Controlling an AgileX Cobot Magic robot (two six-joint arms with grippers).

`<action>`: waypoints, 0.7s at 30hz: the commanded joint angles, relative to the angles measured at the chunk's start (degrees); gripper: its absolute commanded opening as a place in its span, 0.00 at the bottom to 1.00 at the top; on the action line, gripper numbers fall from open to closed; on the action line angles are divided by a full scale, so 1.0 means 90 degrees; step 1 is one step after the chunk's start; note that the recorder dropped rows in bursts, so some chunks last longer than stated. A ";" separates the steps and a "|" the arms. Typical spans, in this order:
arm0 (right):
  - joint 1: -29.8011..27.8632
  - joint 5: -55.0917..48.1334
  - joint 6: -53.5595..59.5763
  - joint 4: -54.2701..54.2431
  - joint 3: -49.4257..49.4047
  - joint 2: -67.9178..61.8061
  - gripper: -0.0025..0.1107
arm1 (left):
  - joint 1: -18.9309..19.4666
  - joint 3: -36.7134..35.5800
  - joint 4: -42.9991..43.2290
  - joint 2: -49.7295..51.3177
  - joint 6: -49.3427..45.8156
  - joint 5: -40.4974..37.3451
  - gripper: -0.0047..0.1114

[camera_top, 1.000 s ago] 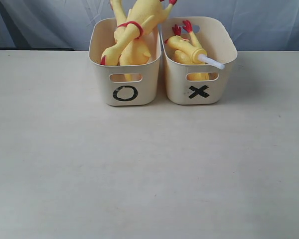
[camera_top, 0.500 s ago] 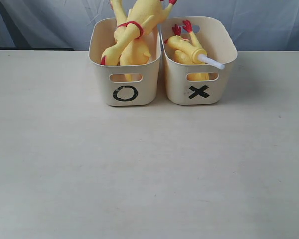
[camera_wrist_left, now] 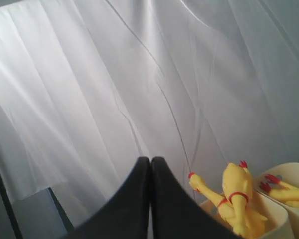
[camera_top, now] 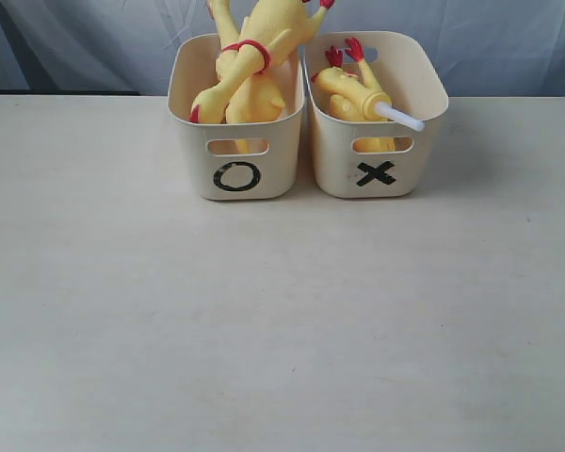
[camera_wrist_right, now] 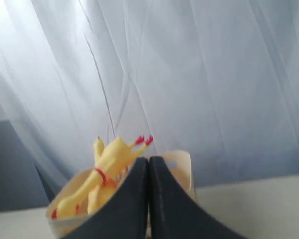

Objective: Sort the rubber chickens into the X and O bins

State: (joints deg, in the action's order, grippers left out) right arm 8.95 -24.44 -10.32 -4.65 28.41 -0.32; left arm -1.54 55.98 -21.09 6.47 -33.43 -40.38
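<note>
Two cream bins stand side by side at the back of the table. The O bin (camera_top: 236,177) holds two large yellow rubber chickens (camera_top: 250,71), their feet sticking up over the rim. The X bin (camera_top: 377,174) holds the smaller chickens (camera_top: 350,94), one with a white tube at its end. Neither gripper shows in the exterior view. My left gripper (camera_wrist_left: 150,160) is shut and empty, away from the bins, with the large chickens (camera_wrist_left: 236,199) off to its side. My right gripper (camera_wrist_right: 149,159) is also shut and empty, the O bin's chickens (camera_wrist_right: 107,167) seen beyond it.
A white curtain (camera_top: 508,38) hangs behind the bins. The pale table (camera_top: 282,320) stretches bare in front of them.
</note>
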 commanded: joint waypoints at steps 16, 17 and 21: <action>-0.0026 0.2972 0.0016 0.0810 -0.1506 0.0036 0.01 | 0.0032 -0.3845 0.0948 -0.0719 0.0024 0.3305 0.04; -0.0026 0.2972 0.0016 0.0810 -0.1715 0.0036 0.01 | 0.0032 -0.4010 0.0948 -0.0719 0.0024 0.3527 0.04; -0.0026 0.2972 0.0016 0.0749 -0.2313 0.0036 0.01 | 0.0032 -0.4533 0.1120 -0.0719 0.0024 0.4101 0.04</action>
State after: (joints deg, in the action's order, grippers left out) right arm 8.95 1.59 -10.32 2.03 10.79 -0.32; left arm -1.40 18.36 -11.90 0.41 -33.43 -7.71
